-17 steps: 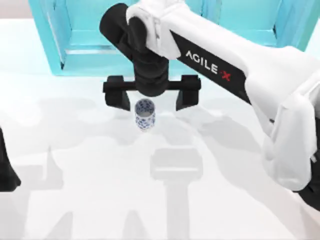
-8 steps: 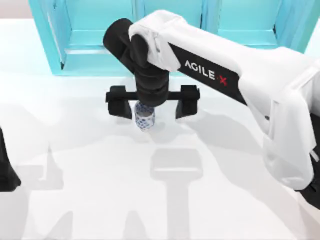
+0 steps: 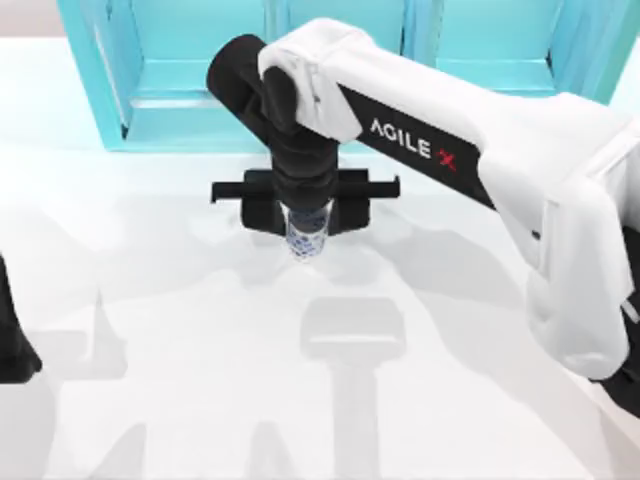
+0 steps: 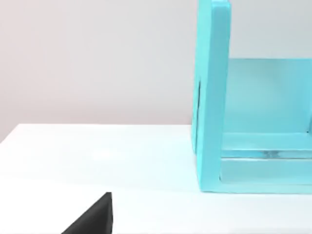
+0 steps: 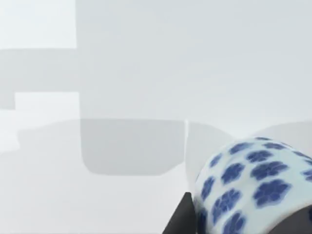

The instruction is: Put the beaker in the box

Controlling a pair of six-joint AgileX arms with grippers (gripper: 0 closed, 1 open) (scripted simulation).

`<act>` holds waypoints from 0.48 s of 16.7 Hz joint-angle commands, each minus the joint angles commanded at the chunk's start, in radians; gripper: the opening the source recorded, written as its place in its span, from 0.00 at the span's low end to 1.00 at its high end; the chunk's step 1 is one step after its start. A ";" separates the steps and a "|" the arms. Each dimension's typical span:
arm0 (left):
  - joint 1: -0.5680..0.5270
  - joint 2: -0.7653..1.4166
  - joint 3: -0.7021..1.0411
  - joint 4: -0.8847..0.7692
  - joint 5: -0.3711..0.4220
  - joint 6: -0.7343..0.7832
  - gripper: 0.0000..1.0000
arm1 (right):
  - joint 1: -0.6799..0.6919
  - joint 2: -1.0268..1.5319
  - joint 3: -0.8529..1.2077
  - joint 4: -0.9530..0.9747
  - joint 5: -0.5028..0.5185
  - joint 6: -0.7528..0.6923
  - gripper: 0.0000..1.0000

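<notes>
While turquoise shelf unit (image 3: 330, 70) spans surface (image 3: 180, 380) at 12 o'clock, my right arm (image 3: 480, 170) reaches in from 3 o'clock toward centre. Left arm parked at 9 o'clock edge; its gripper state: cannot tell. Right gripper (image 3: 305, 215) narrowed, fingers clamped on beaker (image 3: 307, 237) just 6 o'clock of shelf. Beaker (image 5: 253, 187) upright on surface, blue speckles showing.

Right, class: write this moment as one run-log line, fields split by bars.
phase: grasp | right gripper: fingers closed on beaker | beaker: on table before turquoise shelf | left arm: parked, table's left edge
</notes>
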 joint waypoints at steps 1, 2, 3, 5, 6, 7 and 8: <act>0.000 0.000 0.000 0.000 0.000 0.000 1.00 | 0.000 0.000 0.000 0.000 0.000 0.000 0.25; 0.000 0.000 0.000 0.000 0.000 0.000 1.00 | 0.000 0.000 0.000 0.000 0.000 0.000 0.17; 0.000 0.000 0.000 0.000 0.000 0.000 1.00 | 0.000 0.000 0.000 0.000 0.000 0.000 0.10; 0.000 0.000 0.000 0.000 0.000 0.000 1.00 | 0.000 0.000 0.000 0.000 0.000 0.000 0.00; 0.000 0.000 0.000 0.000 0.000 0.000 1.00 | 0.000 0.000 0.000 0.000 0.000 0.000 0.00; 0.000 0.000 0.000 0.000 0.000 0.000 1.00 | 0.000 0.000 0.000 0.000 0.000 0.000 0.00; 0.000 0.000 0.000 0.000 0.000 0.000 1.00 | 0.000 0.000 0.000 0.000 0.000 0.000 0.00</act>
